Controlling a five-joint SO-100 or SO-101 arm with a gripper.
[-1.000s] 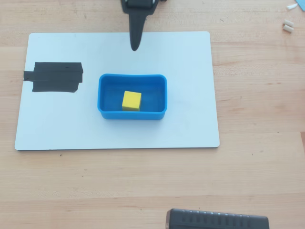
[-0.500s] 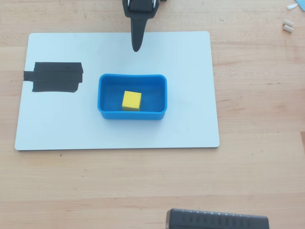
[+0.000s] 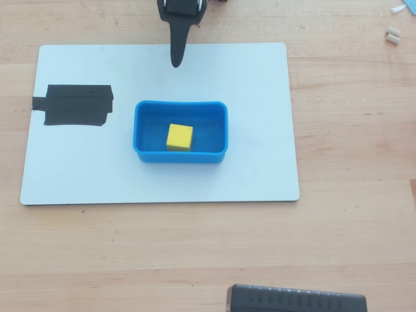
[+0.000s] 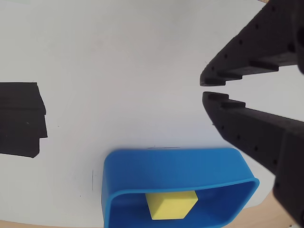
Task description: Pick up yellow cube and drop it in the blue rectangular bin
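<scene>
The yellow cube lies inside the blue rectangular bin, near its middle. The bin stands on a white board. My black gripper hangs above the board's far edge, clear of the bin and empty. In the wrist view the cube sits in the bin at the bottom. The gripper shows at the right with its fingertips nearly touching, a thin gap between them, holding nothing.
A flat black tape patch lies on the board's left part, also in the wrist view. A dark device sits at the table's near edge. Small white bits lie at the far right.
</scene>
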